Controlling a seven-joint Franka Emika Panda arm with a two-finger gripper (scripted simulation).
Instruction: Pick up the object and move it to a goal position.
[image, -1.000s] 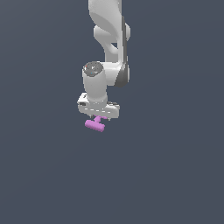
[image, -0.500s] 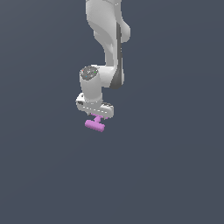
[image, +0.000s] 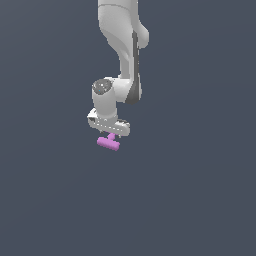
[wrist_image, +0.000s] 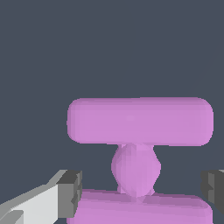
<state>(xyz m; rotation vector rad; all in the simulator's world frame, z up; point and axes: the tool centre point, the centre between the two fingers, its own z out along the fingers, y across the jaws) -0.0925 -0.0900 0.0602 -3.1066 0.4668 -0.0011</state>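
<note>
Pink-magenta object (image: 109, 142) is seen resting directly beneath the white gripper (image: 111, 134), against a plain dark grey ground on which no desk edge or corner can be made out. In the exterior view its bar lies roughly level, tilted slightly down toward the exterior view's right, with the stubby stem running up into the underside of the gripper. The white arm (image: 122, 45) is shown descending from the upper edge of the exterior view to the wrist above the gripper. In the wrist view the object (wrist_image: 140, 122) fills the middle: a wide rounded bar, a bulging stem beneath it, and a second pink band at the frame's edge. Dark fingertips (wrist_image: 71, 193) are seen on either side of the stem, apart from its visible surface. Whether the jaws are clamped on the object cannot be told from these views.
</note>
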